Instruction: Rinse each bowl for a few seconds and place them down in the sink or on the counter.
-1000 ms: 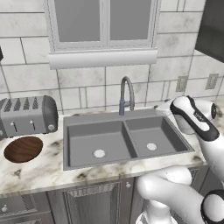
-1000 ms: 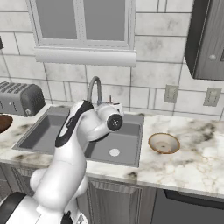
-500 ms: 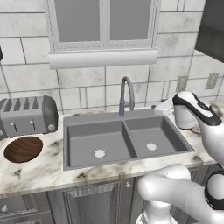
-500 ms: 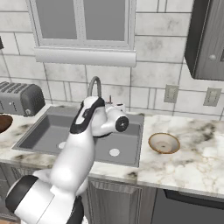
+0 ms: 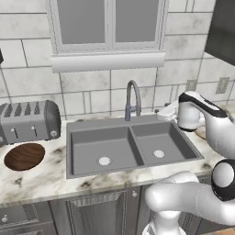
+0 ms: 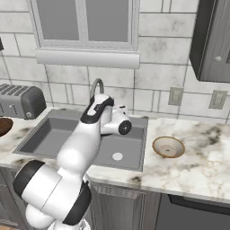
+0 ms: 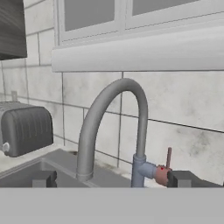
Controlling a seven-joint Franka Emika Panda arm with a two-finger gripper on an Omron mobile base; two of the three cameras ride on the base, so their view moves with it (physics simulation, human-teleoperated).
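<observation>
I saw the two bowls sitting well apart, one on either side of the sink (image 5: 131,147), both upright with their openings facing up; being round, neither had a long axis to speak of. The dark wood-grain bowl (image 5: 24,156) lay on the desk (image 5: 41,181) left of the sink, just in front of the toaster (image 5: 30,121) and about midway between the wall and the desk's front edge. The pale tan bowl (image 6: 168,147) lay on the desk right of the sink, with open marble around it on its right and front.

The sink ran lengthwise along the wall, its two basins side by side with a white drain in each. The tap (image 5: 132,100) rose from the sink's back rim at the divider, its gooseneck curving forward over the basins.

My gripper (image 7: 111,180) hung over the sink's back right corner, facing the tap, jaws spread wide with nothing between them.

The right base view gave me the tan bowl whole, while in the left base view the arm covered most of it. The hand view alone showed the tap's small reddish lever (image 7: 165,168) at its base, beside the tap's blue-grey collar.
</observation>
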